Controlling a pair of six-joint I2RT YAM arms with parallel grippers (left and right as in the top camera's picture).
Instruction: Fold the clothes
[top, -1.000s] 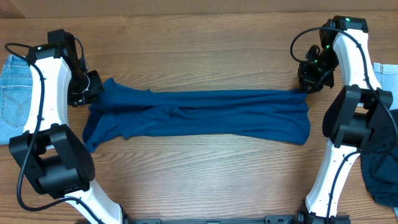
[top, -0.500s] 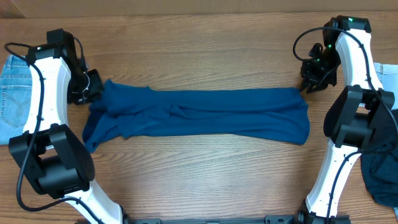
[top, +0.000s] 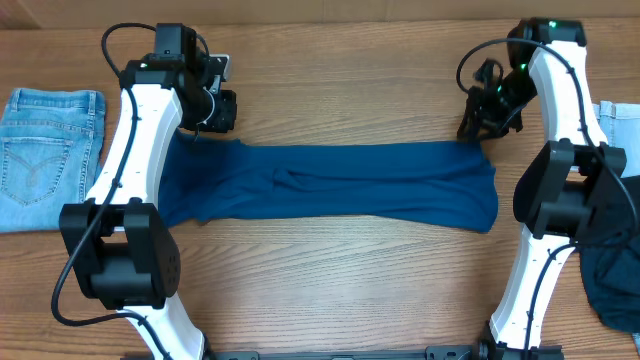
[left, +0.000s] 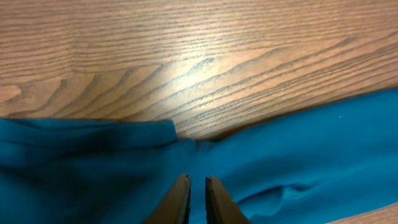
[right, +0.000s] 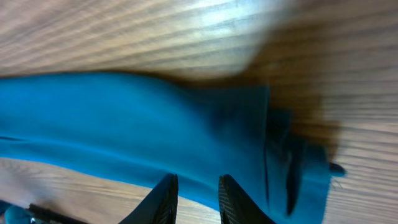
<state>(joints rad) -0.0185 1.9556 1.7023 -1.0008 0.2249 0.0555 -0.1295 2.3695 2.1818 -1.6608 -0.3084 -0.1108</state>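
Note:
The clothes in hand are a deep blue shirt (top: 340, 185) lying on the wooden table as a long, wrinkled strip from left to right. My left gripper (top: 208, 125) hovers over its upper left corner. In the left wrist view the shirt (left: 298, 149) lies below the left gripper (left: 198, 180), whose jaws stand a narrow gap apart with nothing between them. My right gripper (top: 472, 128) hangs at the strip's upper right corner. In the right wrist view the right gripper (right: 197, 178) is open and empty above the shirt (right: 124, 118) and its bunched end.
Light-blue denim jeans (top: 45, 150) lie flat at the left edge of the table. A dark blue heap of cloth (top: 612, 285) sits at the lower right behind the right arm's base. A pale blue piece (top: 622, 118) shows at the right edge.
Both grippers let go of the shirt's ends. The left arm swung up and right from the far left end. The right gripper opened and shifted slightly left.

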